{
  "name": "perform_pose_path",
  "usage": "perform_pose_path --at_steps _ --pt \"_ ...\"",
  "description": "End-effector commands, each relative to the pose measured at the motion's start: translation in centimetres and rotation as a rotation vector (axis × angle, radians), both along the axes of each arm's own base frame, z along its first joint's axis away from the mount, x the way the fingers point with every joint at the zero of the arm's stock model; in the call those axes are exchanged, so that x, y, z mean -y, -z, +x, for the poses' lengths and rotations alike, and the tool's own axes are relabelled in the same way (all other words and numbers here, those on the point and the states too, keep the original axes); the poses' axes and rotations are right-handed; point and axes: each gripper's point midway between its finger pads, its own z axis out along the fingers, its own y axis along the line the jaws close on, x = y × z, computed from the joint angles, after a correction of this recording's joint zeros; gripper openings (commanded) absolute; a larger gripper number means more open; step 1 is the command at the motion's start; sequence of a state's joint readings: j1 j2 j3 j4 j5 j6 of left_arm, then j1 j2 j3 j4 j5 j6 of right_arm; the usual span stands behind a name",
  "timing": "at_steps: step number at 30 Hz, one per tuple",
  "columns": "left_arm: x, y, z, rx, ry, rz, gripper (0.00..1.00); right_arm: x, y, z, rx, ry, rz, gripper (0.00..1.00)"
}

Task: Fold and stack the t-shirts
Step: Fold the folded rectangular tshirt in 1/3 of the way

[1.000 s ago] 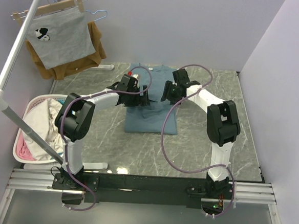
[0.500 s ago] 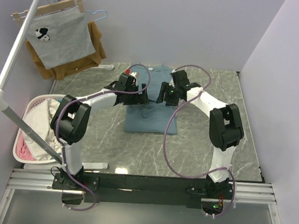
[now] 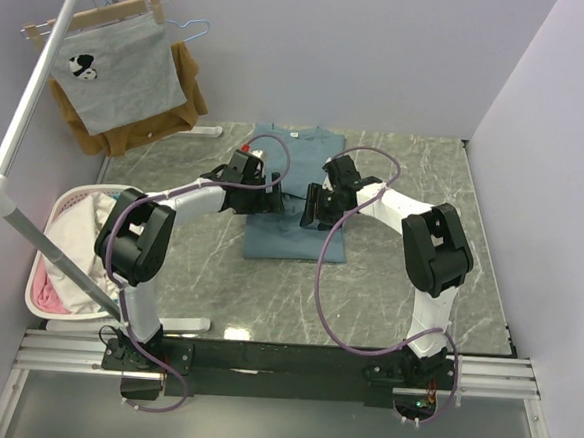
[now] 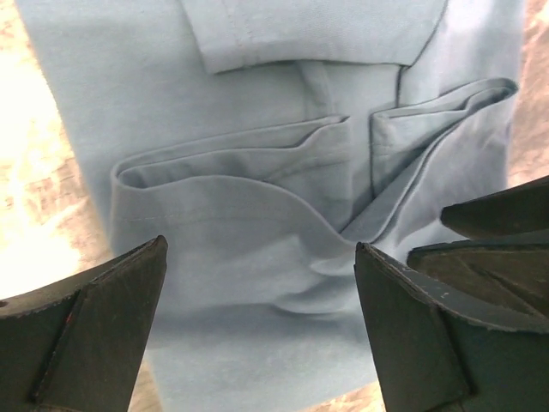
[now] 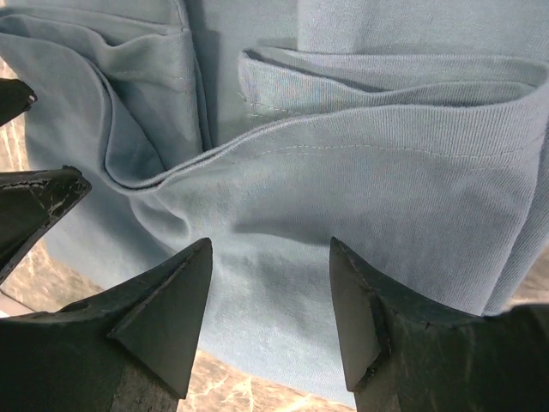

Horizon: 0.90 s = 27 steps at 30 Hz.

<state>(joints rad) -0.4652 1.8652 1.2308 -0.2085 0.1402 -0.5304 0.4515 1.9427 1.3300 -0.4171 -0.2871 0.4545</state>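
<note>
Though folded narrow, teal-blue tee (image 3: 280,240) w/ rumpled layered folds mid-panel.

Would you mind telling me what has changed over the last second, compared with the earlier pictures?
The right claw slid left and toward the near edge, over the middle of the teal t-shirt, while the left claw shifted only slightly. Both are open above the cloth, holding nothing. The t-shirt, the hanging grey shirt and the laundry basket stayed put.
</note>
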Motion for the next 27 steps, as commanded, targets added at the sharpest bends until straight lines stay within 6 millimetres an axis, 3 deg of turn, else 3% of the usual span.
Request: perform_pose_path --at_steps 1,3,12,17,20,24,27 --pt "-0.5 -1.1 1.4 0.04 -0.009 0.045 0.93 -0.5 -3.3 1.6 0.085 -0.004 0.035 0.64" --pt "-0.7 -0.6 1.3 0.016 -0.01 0.064 0.88 -0.4 -3.4 1.5 0.087 -0.003 0.029 0.64" --pt "-0.6 0.0 2.5 -0.005 -0.05 0.089 0.84 -0.3 -3.4 1.4 0.087 -0.013 0.024 0.64" --pt "-0.4 0.3 2.9 -0.016 -0.054 0.104 0.65 -0.2 -3.4 1.4 0.09 -0.015 0.014 0.64" --pt "-0.5 0.3 2.9 -0.015 -0.057 0.113 0.46 -0.1 -3.4 1.4 0.089 -0.012 0.008 0.63" --pt "-0.6 0.5 2.9 -0.017 -0.058 0.125 0.29 -0.1 -3.1 1.5 0.085 -0.012 0.006 0.63" --pt "-0.7 0.9 2.9 -0.027 -0.057 0.137 0.26 0.0 -2.7 1.4 0.079 -0.012 -0.003 0.63"
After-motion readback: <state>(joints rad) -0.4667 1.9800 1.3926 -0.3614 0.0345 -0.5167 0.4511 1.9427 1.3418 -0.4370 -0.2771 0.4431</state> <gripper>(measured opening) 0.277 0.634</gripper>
